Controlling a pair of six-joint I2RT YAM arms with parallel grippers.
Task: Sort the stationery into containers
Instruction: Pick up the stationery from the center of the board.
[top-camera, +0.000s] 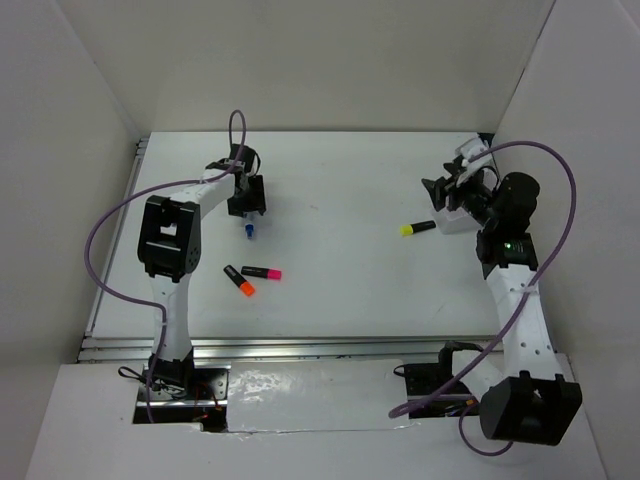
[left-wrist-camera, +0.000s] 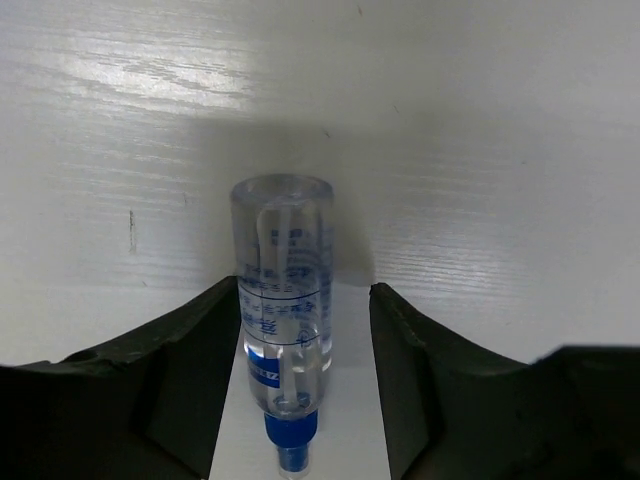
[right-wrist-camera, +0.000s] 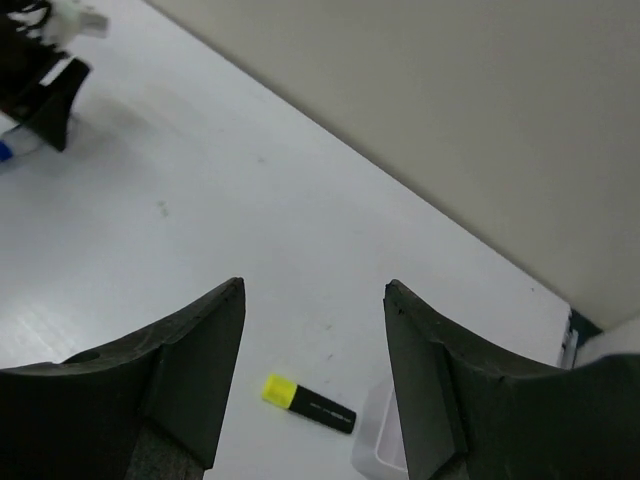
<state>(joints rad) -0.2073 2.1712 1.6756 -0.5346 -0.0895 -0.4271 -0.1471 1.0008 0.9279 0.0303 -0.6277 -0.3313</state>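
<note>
The clear blue-capped glue bottle lies on the white table between the fingers of my left gripper (left-wrist-camera: 305, 290). The jaws are open, with a gap on the bottle's right side. In the top view the bottle (top-camera: 248, 230) sits just below the left gripper (top-camera: 247, 208). A yellow-ended black highlighter (right-wrist-camera: 308, 405) lies below my open, empty right gripper (right-wrist-camera: 315, 290), next to a corner of the white container (right-wrist-camera: 385, 445). In the top view the highlighter (top-camera: 417, 228) lies left of the container (top-camera: 452, 224), which is mostly hidden by the right gripper (top-camera: 437, 192).
A pink-ended highlighter (top-camera: 262, 272) and an orange-ended highlighter (top-camera: 240, 280) lie together on the table left of centre. White walls close in the table at the back and both sides. Purple cables loop from both arms.
</note>
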